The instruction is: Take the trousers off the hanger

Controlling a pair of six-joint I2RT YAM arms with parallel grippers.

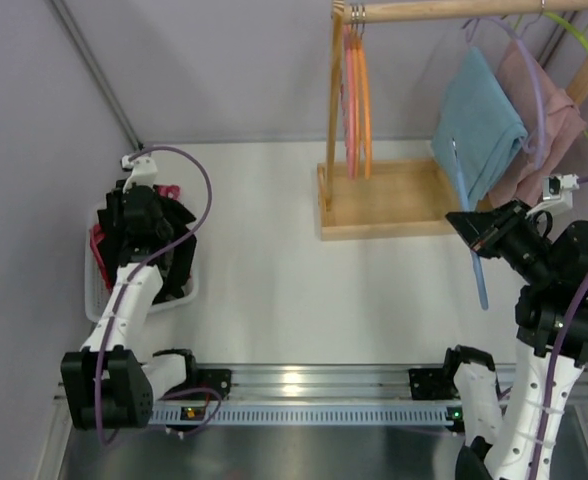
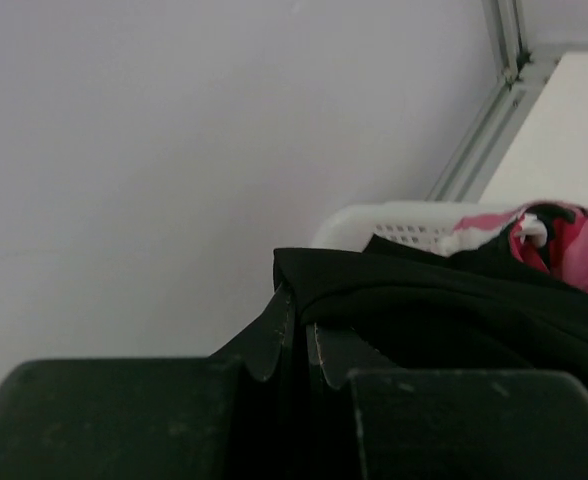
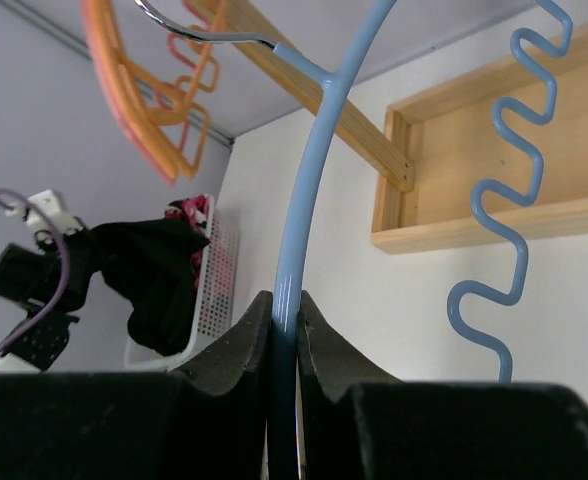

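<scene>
Black trousers (image 2: 454, 310) pinched in my left gripper (image 2: 296, 345) over white basket (image 2: 414, 222), mid-left of top view; right gripper (image 3: 284, 330) clamped on blue hanger (image 3: 309, 180).

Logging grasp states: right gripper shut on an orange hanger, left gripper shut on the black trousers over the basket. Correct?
Not quite. The right gripper is shut on the blue hanger, not an orange one, as the right wrist view shows. The orange hangers hang on the rail. The rest stands: the left gripper is shut on the black trousers over the basket.
</scene>
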